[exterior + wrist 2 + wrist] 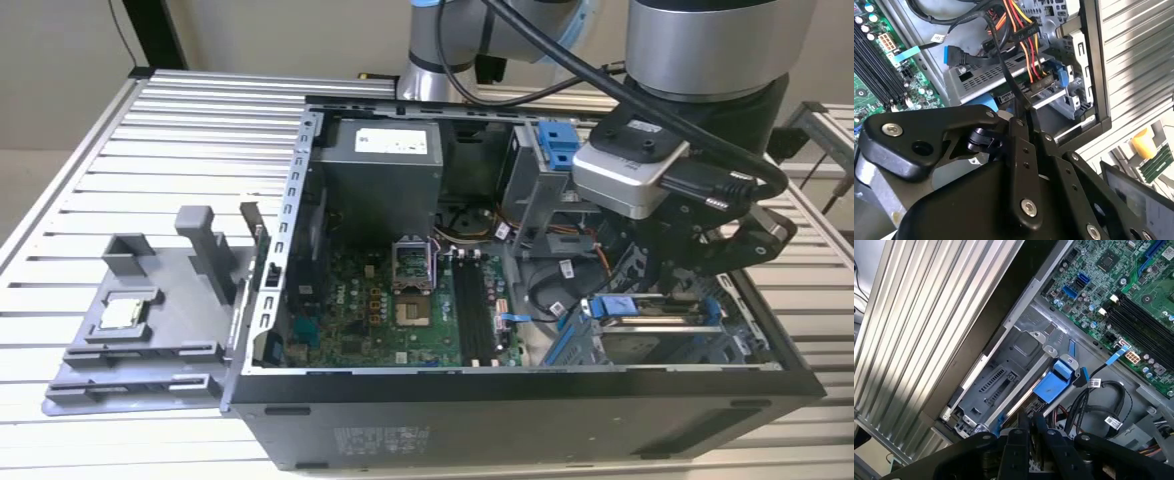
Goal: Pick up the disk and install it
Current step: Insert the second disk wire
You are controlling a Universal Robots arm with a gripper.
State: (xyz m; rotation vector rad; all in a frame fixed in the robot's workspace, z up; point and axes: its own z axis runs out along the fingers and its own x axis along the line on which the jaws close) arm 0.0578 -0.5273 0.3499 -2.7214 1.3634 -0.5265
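- Blue-framed disk (651, 312) looks seated in the drive bay at the computer case's (534, 400) corner, on the exterior view's right. By my reading, the install step is nearly done.
- Tool (1029, 424) clenched just above it. I cannot tell whether it pinches the bracket.
- Any next move calls for straight, gentle travel, because the cables (1026, 45) crowd close.

You've got an open PC case (534, 420) on the slatted counter (174, 130), motherboard (400, 300) exposed. Grey fixture tray (134, 330) sits just beside it, w/ a small square chip (123, 313) on it.

In the exterior view the open computer case (534, 390) leaves clear room above the motherboard (400, 300). The drive cage (661, 325) corner is crowded by the arm's black wrist (707, 230). In the second wrist view, bundled cables (1019, 45) cross over the metal bay (989, 77), hemmed by the case wall (1094, 65).
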